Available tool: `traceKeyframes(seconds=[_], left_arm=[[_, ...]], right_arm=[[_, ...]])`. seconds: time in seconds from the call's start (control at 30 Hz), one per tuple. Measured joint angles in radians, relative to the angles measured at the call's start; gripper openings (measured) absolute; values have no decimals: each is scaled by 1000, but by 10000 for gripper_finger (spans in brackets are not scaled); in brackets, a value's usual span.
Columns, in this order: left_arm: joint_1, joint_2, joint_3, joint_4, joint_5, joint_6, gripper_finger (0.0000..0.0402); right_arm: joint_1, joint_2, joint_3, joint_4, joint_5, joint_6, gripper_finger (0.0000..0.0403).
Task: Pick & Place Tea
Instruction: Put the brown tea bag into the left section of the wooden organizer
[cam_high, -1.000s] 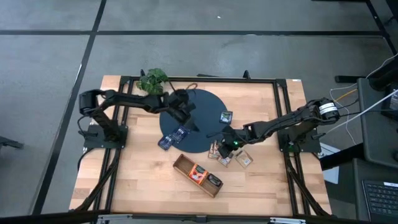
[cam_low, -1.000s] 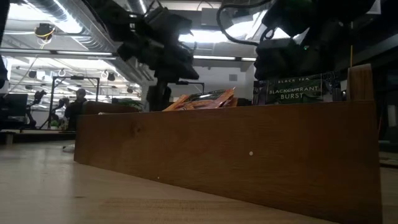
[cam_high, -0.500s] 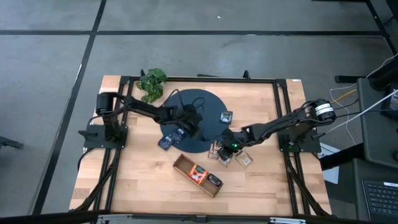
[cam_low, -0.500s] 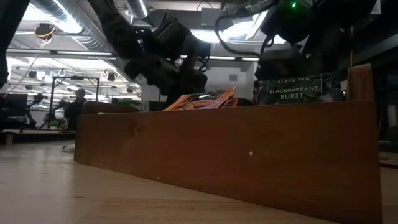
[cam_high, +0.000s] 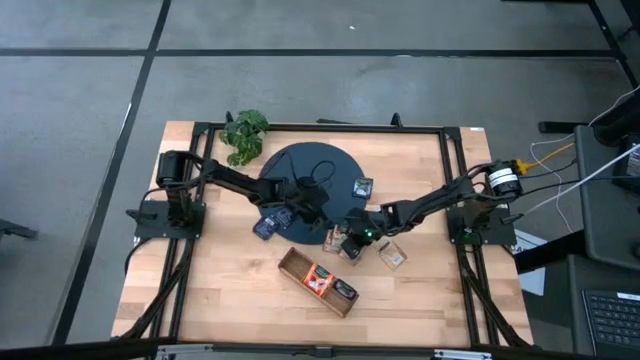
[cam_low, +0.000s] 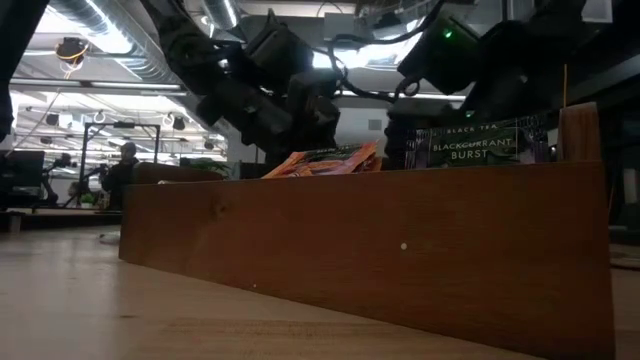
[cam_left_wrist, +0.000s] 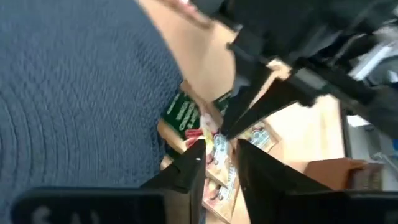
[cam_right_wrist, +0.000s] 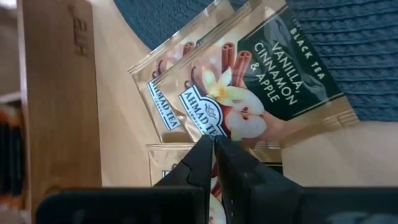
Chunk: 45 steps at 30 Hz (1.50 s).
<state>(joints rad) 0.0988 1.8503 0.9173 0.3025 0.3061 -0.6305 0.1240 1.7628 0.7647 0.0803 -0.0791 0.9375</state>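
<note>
Two pincers worked close together at the near rim of the dark mat (cam_high: 305, 165). The left pincer (cam_high: 312, 210) stood with its fingers spread and nothing between them. The right pincer (cam_high: 352, 238) hung just beside it, fingers pressed almost together above the vanilla sachet (cam_right_wrist: 273, 93); whether they pinched an edge could not be told. That sachet overlapped a second (cam_right_wrist: 163, 74), half on the mat, half on the surface (cam_high: 225, 290), near the wooden tray (cam_high: 318, 283). Blue sachets (cam_high: 270, 225) lay at the mat's left edge. Likely hazards: the two arms colliding in the shared space; two overlapped sachets lifting together; a flat sachet sliding away from narrow fingertips.
</note>
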Motion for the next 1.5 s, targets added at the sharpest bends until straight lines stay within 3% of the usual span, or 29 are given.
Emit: traceKeyframes(seconds=[0.33,1.03,1.2,1.33,1.4,1.5], left_arm=[[15,0,0,-92,-1,-63,129],[-6,13,0,-128,-34,-18,124],[-21,13,0,-128,-35,-18,124],[-29,13,0,-128,-36,-18,125],[-34,13,0,-128,-39,-18,125],[-35,13,0,-127,-43,-19,125]], right_arm=[[-31,28,-1,60,5,-19,29],[-33,-7,-5,134,18,3,28],[-17,-117,-3,48,115,3,10],[-9,-184,-2,-140,212,11,6],[-9,-189,-3,-196,226,22,11],[-9,-171,-3,-142,207,-1,15]])
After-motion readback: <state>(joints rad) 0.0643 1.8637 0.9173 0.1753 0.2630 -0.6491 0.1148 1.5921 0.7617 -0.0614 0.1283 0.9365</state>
